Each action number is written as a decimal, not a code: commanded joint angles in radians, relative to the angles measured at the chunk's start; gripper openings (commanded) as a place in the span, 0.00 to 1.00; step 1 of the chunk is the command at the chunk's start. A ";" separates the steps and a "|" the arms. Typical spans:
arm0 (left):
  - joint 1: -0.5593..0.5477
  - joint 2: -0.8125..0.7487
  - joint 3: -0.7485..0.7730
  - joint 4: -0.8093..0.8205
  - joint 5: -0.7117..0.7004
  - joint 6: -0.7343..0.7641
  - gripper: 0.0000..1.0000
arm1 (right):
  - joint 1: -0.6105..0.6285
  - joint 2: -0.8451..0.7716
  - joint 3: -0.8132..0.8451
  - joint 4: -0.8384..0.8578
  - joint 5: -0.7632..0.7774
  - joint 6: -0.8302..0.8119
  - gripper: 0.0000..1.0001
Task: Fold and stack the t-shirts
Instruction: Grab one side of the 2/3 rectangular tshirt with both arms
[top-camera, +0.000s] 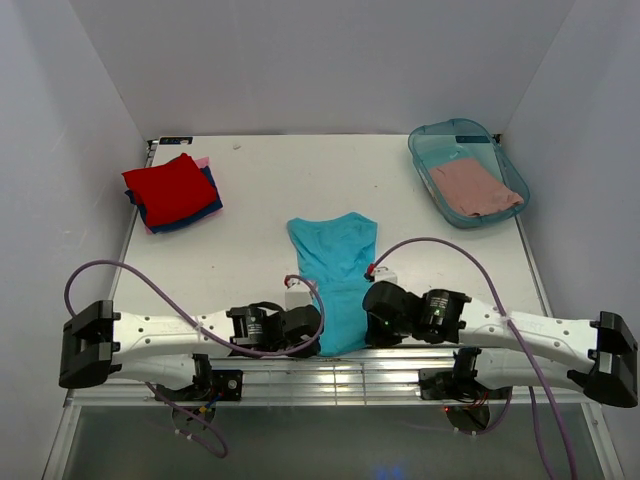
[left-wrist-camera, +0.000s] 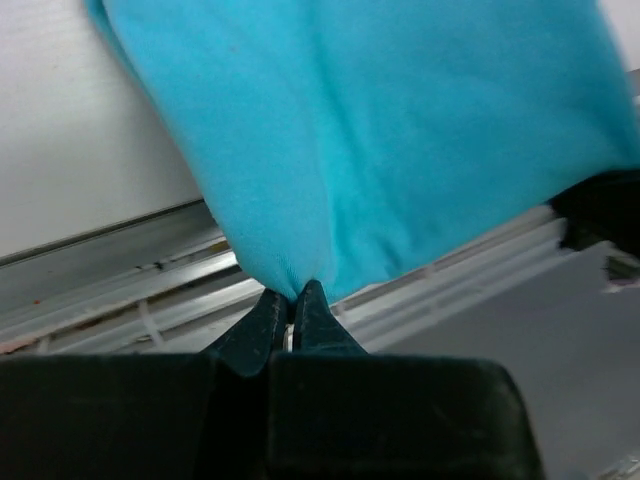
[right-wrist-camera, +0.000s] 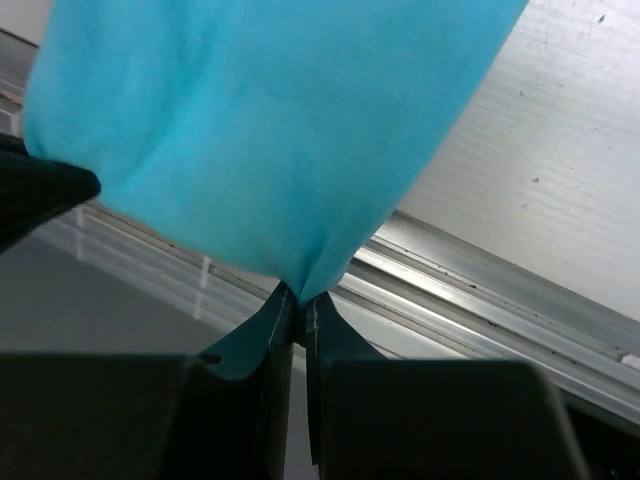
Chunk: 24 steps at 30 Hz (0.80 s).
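A teal t-shirt (top-camera: 336, 270) lies folded into a long strip down the middle of the table, its near end lifted off it near the front edge. My left gripper (top-camera: 312, 335) is shut on the strip's near left corner; in the left wrist view the teal t-shirt (left-wrist-camera: 380, 140) puckers into the left gripper (left-wrist-camera: 296, 296). My right gripper (top-camera: 372, 318) is shut on the near right corner, where the teal t-shirt (right-wrist-camera: 260, 130) pinches into the right gripper (right-wrist-camera: 300, 296). A stack of folded t-shirts (top-camera: 172, 191), red on top over dark blue and pink, sits at the back left.
A translucent teal tub (top-camera: 467, 172) at the back right holds a dusty-pink t-shirt (top-camera: 474, 186). Metal rails (left-wrist-camera: 120, 280) run along the table's near edge. White walls close in the left, back and right sides.
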<state>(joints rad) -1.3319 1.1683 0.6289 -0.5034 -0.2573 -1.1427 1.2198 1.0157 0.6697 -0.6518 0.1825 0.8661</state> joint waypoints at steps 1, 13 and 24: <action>-0.036 -0.030 0.165 -0.187 -0.132 -0.087 0.00 | 0.033 0.001 0.199 -0.169 0.119 0.059 0.08; 0.023 -0.033 0.402 -0.402 -0.413 -0.132 0.00 | 0.017 0.202 0.530 -0.290 0.414 -0.033 0.08; 0.296 -0.001 0.322 -0.020 -0.292 0.187 0.00 | -0.155 0.296 0.541 -0.148 0.491 -0.168 0.08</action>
<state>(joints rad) -1.0988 1.1564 0.9524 -0.6674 -0.5922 -1.0882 1.1172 1.2877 1.1706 -0.8677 0.6079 0.7704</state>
